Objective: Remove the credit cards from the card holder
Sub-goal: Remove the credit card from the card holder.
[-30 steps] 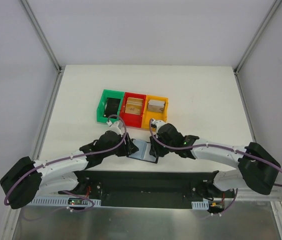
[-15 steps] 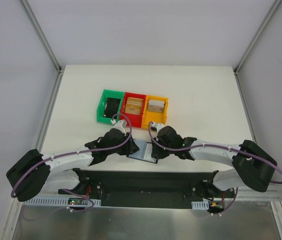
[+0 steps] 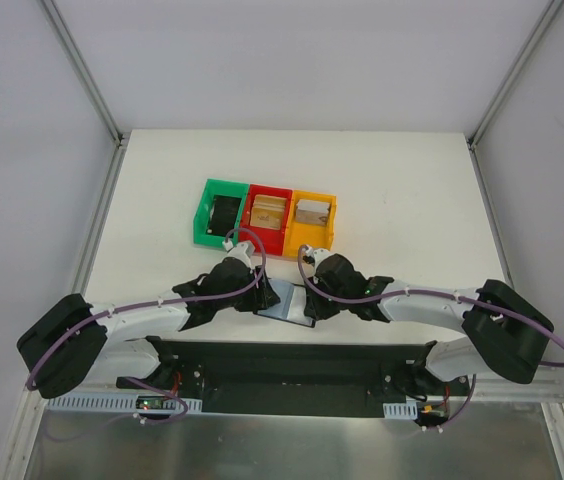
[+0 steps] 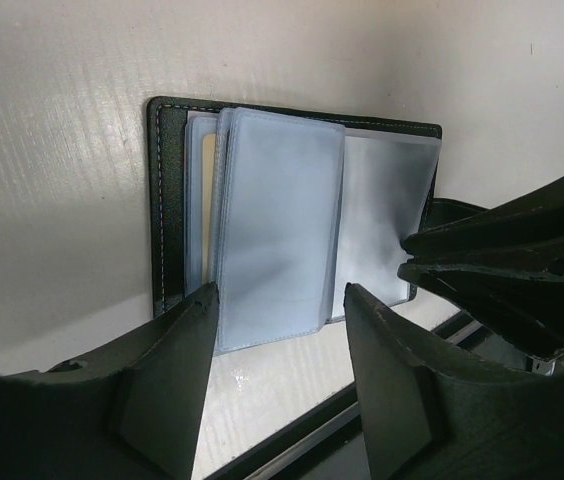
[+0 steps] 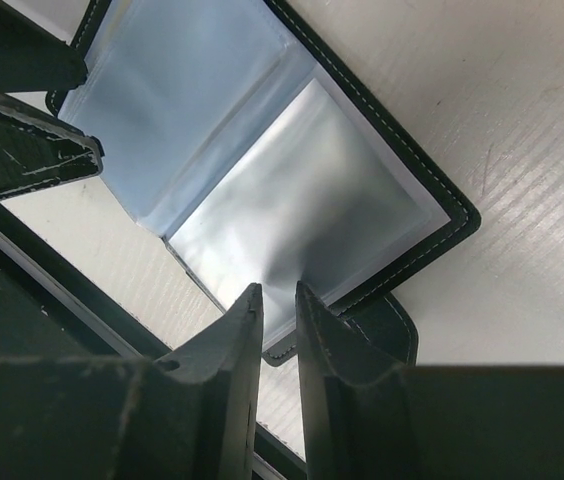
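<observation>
Grey walls are being seen around a white surface (image 3: 412,200), on which three bins are being shown in one touching row: one green bin (image 3: 200,222), one red bin (image 3: 267,190) and one orange bin (image 3: 314,195). One black item (image 3: 225,212) is being held in the green bin. One tan credit card (image 3: 267,212) is being shown in the red bin and one more in the orange; whether others lie beneath cannot be told.

One card holder (image 3: 284,300) is being kept flat and open near the front edge of the surface, between the two arms. In the right wrist view two grey-blue sleeve panels (image 5: 302,210) are being displayed inside it. In the left wrist view one thin tan-gold strip of a card (image 4: 207,200) is being glimpsed behind the sleeves at the holder's left.

Two tools are being lowered over it. The left tool (image 4: 280,300) is being held spread, its two fingers (image 4: 177,370) being placed either side of the sleeves' near edge. The right tool (image 5: 277,292) is being held with only a narrow slit between its fingers at the silvery panel's edge; whether that edge is being pinched cannot be told.
</observation>
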Robot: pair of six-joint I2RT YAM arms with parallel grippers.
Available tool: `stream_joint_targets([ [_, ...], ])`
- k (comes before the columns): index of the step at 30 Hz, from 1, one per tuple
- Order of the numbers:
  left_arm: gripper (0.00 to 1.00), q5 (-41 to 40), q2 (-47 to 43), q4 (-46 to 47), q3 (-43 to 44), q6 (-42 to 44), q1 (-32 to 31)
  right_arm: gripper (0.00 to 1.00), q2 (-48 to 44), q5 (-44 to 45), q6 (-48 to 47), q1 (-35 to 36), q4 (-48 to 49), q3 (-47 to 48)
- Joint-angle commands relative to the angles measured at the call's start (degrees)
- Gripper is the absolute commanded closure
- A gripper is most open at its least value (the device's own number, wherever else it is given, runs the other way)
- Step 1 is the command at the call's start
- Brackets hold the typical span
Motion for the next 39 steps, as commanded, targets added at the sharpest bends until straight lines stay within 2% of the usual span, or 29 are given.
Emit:
stream_joint_targets([
  [1,0.47,0.12,0.61,0.63,1.31,1.07,-0.34,0.78,0.87,1.24,0.61,0.06,0.86,-0.89],
  [12,0.51,5.75,3.95,5.27,1.49,1.25,-0.34,0.78,0.78,1.15,0.52,-0.03,0.94,-1.24],
  [21,0.51,15.15,8.69,12.57,3.16,2.57,-0.69,0.77,-0.09,1.85,0.96,-0.38,0.59,-1.42],
  [28,0.50,15.95,7.48,16.27,2.81,2.57,-1.04,0.70,-3.61,3.97,0.87,-0.90,-1.52,-1.59],
  [33,0.48,17.00,5.19,16.36,4.21,3.53,-1.39,0.62,-6.07,7.13,0.78,-1.34,-5.29,-1.51],
  [39,0.47,19.02,8.25,16.36,7.55,4.67,-3.50,0.57,-10.11,8.36,0.69,-2.14,-8.19,-1.68],
])
